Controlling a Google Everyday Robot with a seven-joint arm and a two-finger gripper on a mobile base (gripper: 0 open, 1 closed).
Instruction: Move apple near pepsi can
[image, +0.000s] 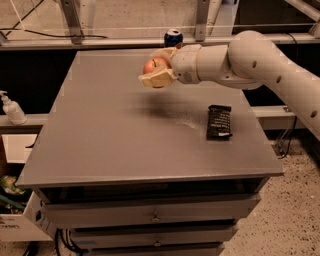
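The orange-red apple (153, 65) is held in my gripper (157, 68), whose cream fingers close around it above the grey table (120, 130). The gripper hangs over the far middle of the table, well above the surface, with its shadow below. The dark blue pepsi can (173, 38) stands upright at the table's far edge, just behind and slightly right of the gripper. My white arm reaches in from the right.
A flat black snack bar wrapper (219, 121) lies on the right side of the table. A white pump bottle (11, 108) stands on a shelf to the left. Drawers sit below the table front. A metal rail runs behind the table.
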